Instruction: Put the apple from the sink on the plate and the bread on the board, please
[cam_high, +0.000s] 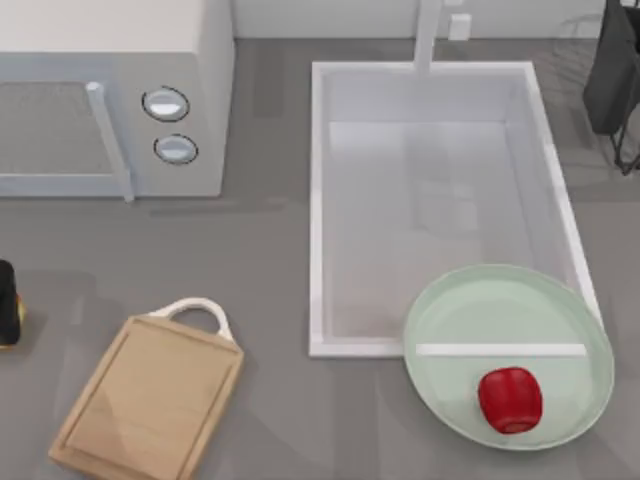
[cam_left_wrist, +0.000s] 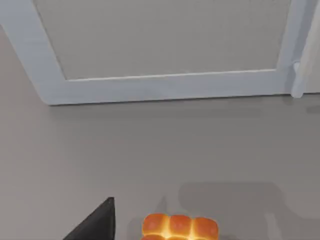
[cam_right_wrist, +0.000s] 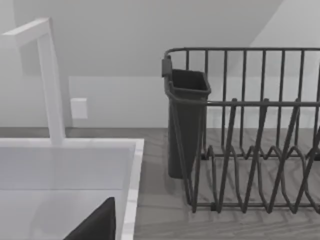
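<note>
The red apple (cam_high: 510, 399) rests on the pale green plate (cam_high: 560, 320), which overlaps the near right corner of the white sink (cam_high: 318, 200). The wooden board (cam_high: 150, 400) lies bare at the table's front left, its white handle pointing away. My left gripper (cam_high: 7, 300) is at the far left edge of the table. In its wrist view the golden bread (cam_left_wrist: 180, 227) sits on the grey table just below it, with a gap between the bread and one dark finger (cam_left_wrist: 95, 225); the gripper is open. My right arm (cam_high: 612, 75) is parked at the back right, gripper open and holding nothing.
A white microwave (cam_high: 120, 100) with two round knobs stands at the back left. The faucet (cam_right_wrist: 50, 80) rises behind the sink. A dark wire dish rack (cam_right_wrist: 250, 150) with a cutlery cup (cam_right_wrist: 187, 125) stands to the right of the sink.
</note>
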